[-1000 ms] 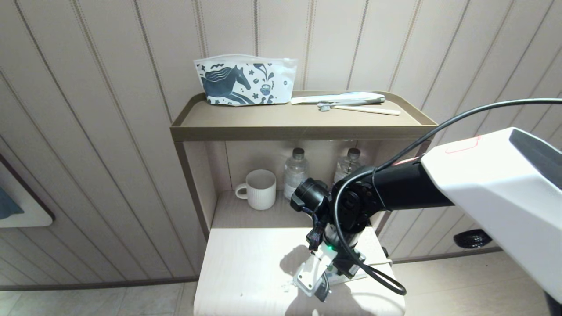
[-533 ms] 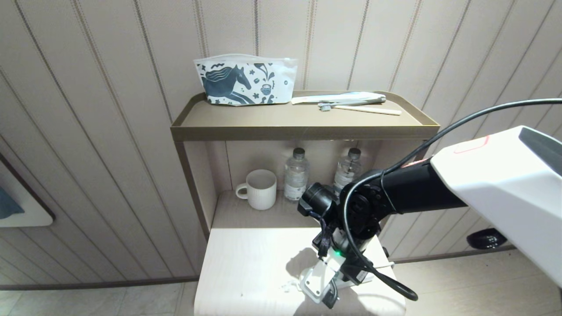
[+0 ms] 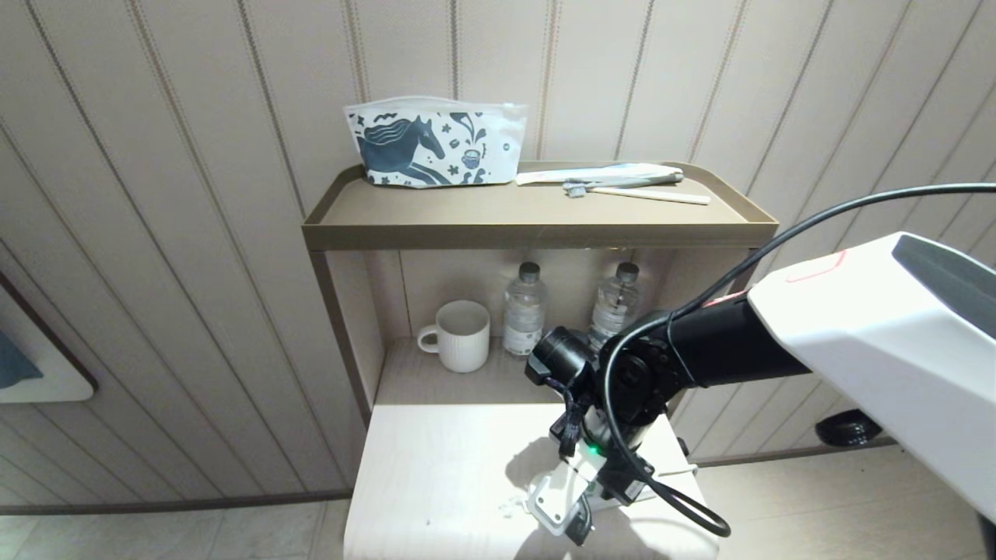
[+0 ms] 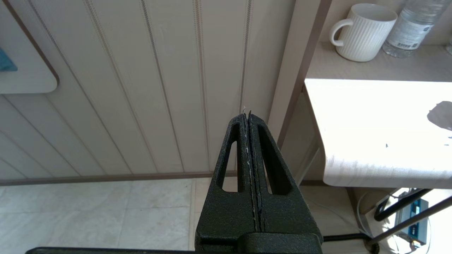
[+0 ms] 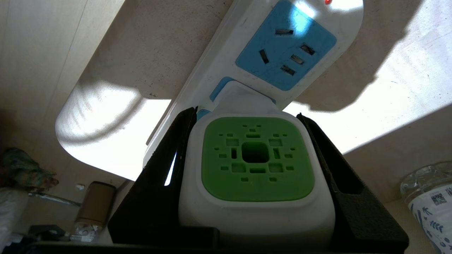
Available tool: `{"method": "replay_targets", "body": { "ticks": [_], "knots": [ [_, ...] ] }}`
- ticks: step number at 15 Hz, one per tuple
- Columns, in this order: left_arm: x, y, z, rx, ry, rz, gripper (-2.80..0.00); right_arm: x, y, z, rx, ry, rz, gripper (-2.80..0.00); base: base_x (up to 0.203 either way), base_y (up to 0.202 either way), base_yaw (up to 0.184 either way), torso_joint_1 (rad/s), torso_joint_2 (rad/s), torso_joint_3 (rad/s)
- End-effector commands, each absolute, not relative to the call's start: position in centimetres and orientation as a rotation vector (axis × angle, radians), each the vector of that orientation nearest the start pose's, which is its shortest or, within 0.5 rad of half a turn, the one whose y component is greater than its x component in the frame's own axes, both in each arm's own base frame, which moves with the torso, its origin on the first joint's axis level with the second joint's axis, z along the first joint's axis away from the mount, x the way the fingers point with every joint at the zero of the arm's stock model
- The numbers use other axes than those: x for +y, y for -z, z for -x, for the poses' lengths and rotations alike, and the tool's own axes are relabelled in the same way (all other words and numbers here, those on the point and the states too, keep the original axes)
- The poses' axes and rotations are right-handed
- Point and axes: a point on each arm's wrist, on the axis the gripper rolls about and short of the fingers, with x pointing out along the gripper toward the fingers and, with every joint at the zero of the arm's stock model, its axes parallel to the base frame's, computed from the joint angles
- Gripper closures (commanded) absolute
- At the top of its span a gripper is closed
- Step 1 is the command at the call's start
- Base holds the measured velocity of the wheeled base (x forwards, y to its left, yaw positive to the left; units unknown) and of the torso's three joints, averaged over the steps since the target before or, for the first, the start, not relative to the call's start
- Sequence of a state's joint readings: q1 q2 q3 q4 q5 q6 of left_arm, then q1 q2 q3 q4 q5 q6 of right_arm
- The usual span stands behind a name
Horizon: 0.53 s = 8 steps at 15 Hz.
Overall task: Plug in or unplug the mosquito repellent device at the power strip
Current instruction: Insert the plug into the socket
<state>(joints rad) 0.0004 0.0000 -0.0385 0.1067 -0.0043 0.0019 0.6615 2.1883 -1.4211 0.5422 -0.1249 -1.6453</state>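
Note:
The mosquito repellent device (image 5: 257, 158), a white body with a green vented face, sits between the black fingers of my right gripper (image 5: 246, 112), which is shut on its two sides. Its far end rests against a blue socket of the white power strip (image 5: 219, 63), which lies flat on the pale table (image 5: 388, 88). Whether the prongs are in the socket is hidden. A free blue socket (image 5: 286, 56) lies beyond it. In the head view the right gripper (image 3: 580, 527) points down over the table, a little right of its middle. My left gripper (image 4: 246, 114) is shut and empty, parked beside the table above the floor.
A white ribbed mug (image 3: 461, 334) and two clear water bottles (image 3: 524, 311) stand in the recess behind the table top (image 3: 436, 467). On the upper shelf (image 3: 537, 233) sit a horse-print pouch (image 3: 432, 140) and a toothbrush (image 3: 638, 190). The strip's thin cord (image 3: 678, 469) runs off to the right.
My right wrist has shifted slightly to the right and nearer the table's front edge, still gripping the device. The left arm has not moved.

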Motion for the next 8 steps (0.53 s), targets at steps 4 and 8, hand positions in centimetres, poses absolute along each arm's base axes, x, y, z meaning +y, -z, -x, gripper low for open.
{"method": "replay_targets", "body": {
  "ticks": [4, 8],
  "knots": [
    [0.0, -7.5, 2.6, 0.069, 0.005, -0.001, 0.0, 22.8, -6.6, -29.9, 0.588, -1.45, 1.861, 0.0, 0.0, 0.0, 0.0, 0.0, 0.0, 0.0],
    [0.0, -7.5, 2.6, 0.071, 0.004, -0.001, 0.0, 22.6, -8.5, -29.4, 0.557, -1.411, 1.855, 0.0, 0.0, 0.0, 0.0, 0.0, 0.0, 0.0]
  ]
}}
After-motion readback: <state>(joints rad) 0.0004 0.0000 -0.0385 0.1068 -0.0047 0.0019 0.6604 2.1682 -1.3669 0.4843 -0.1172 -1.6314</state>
